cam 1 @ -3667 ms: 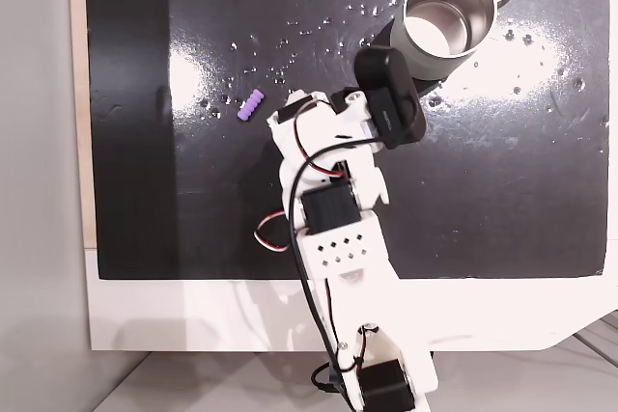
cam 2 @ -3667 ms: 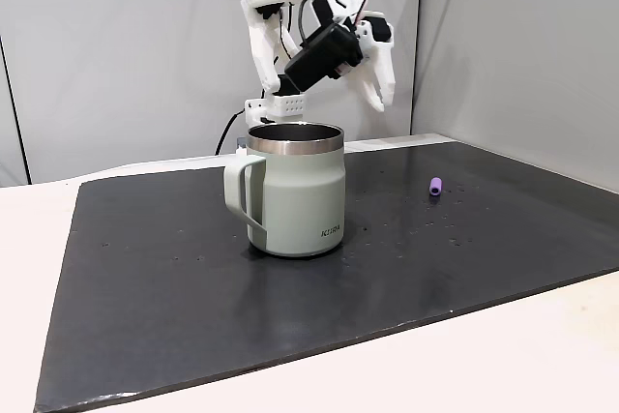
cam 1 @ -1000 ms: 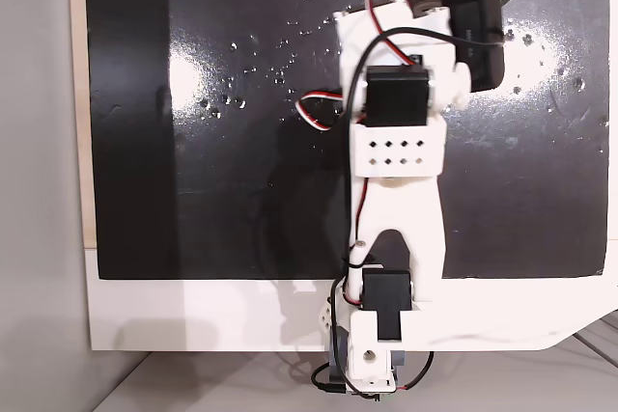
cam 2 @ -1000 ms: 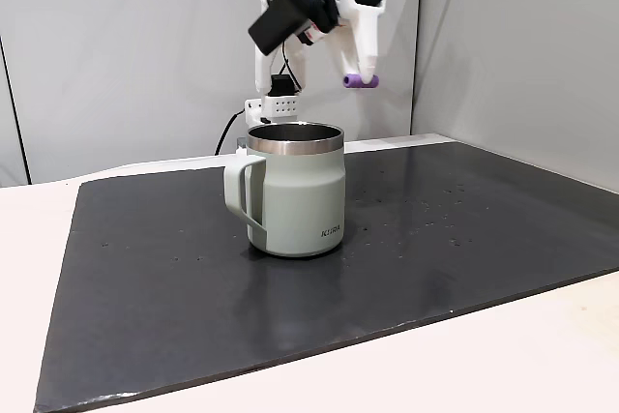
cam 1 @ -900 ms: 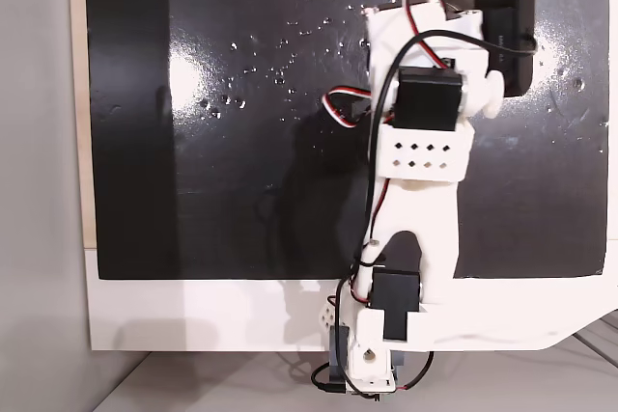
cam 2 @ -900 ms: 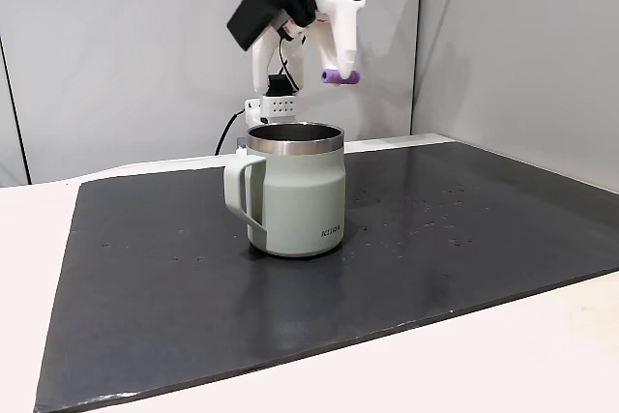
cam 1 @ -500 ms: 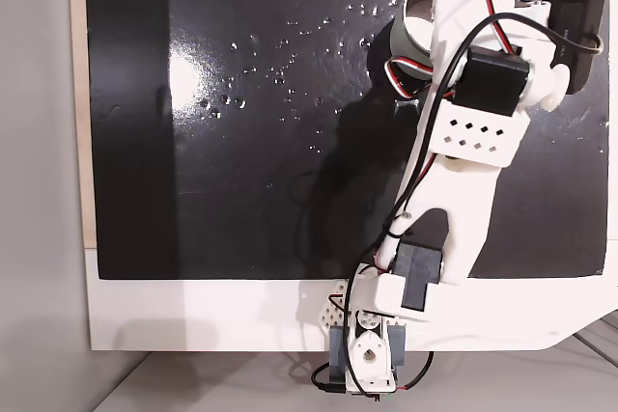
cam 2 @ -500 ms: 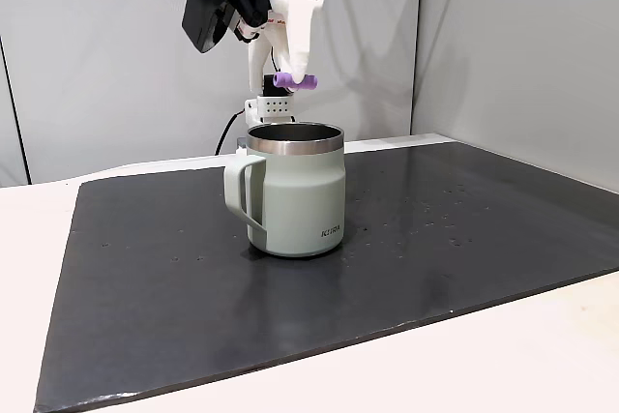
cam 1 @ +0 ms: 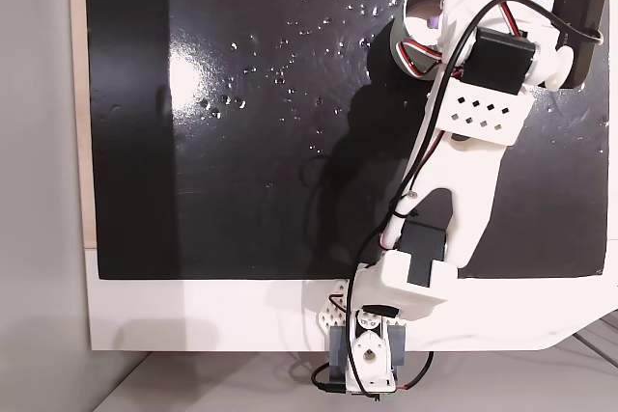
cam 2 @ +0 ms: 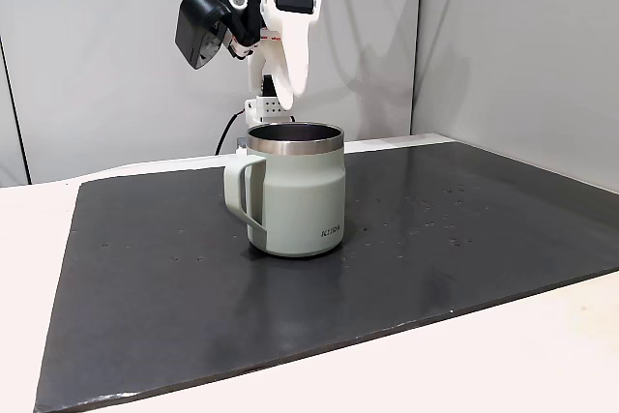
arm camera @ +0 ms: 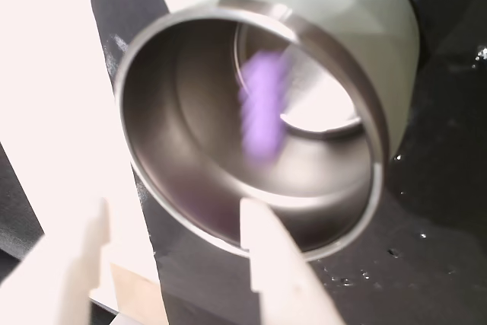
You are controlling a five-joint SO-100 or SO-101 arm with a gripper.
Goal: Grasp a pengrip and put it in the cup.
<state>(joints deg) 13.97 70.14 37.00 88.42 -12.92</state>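
Observation:
The cup [cam 2: 295, 200] stands upright on the black mat, its handle to the left in a fixed view. From above, the arm covers most of the cup [cam 1: 406, 41]. My gripper [cam 2: 287, 79] hangs just above the cup's rim, pointing down. In the wrist view my gripper [arm camera: 175, 207] is open, with both white fingers [arm camera: 266, 264] apart over the near rim and nothing between them. The light-purple pengrip [arm camera: 262, 108] shows as a blur inside the cup [arm camera: 358, 13], free of the fingers. A speck of the purple pengrip [cam 1: 439, 19] shows in the cup's mouth.
The black mat [cam 1: 241, 142] covers most of the white table [cam 1: 193, 315], with small specks near the cup. The arm's base [cam 1: 362, 364] sits at the table's near edge. Grey walls [cam 2: 503, 45] stand behind the mat.
The gripper carried the pengrip over the cup's mouth, then opened. The pengrip has left the fingers and is now falling into the cup.

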